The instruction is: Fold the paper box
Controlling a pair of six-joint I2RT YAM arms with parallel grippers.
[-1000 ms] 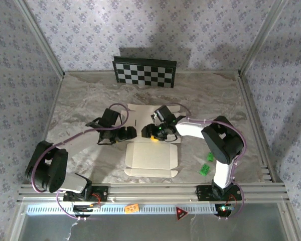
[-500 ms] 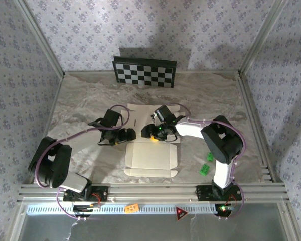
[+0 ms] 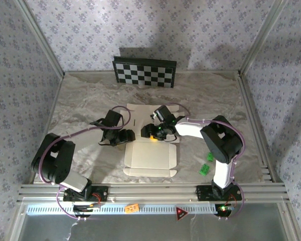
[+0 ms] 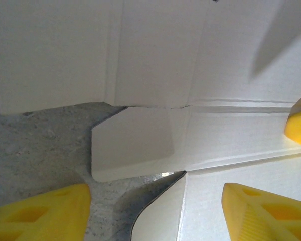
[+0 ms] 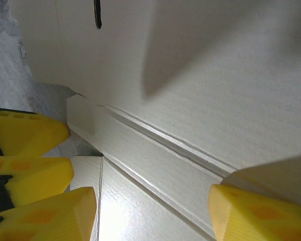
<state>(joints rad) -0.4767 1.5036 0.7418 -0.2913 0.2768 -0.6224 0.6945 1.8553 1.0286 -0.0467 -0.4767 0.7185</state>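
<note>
Both left gripper point(image 3: 128, 134) and right gripper point(image 3: 149, 132) gape over the paper box point(image 3: 150, 155), probably light, springy card best pinched by a flap edge.

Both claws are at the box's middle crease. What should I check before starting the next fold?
1. Left claw open: ok, its fingers straddle the small side flap.
2. Right claw open: ok, spread across the crease.
3. Paper box lying open, cream face up: ok.
4. Claws apart from each other: ok, but close.
5. Fingertips touching the cardboard: cannot tell.
6. Green scraps away from the box: ok.
</note>
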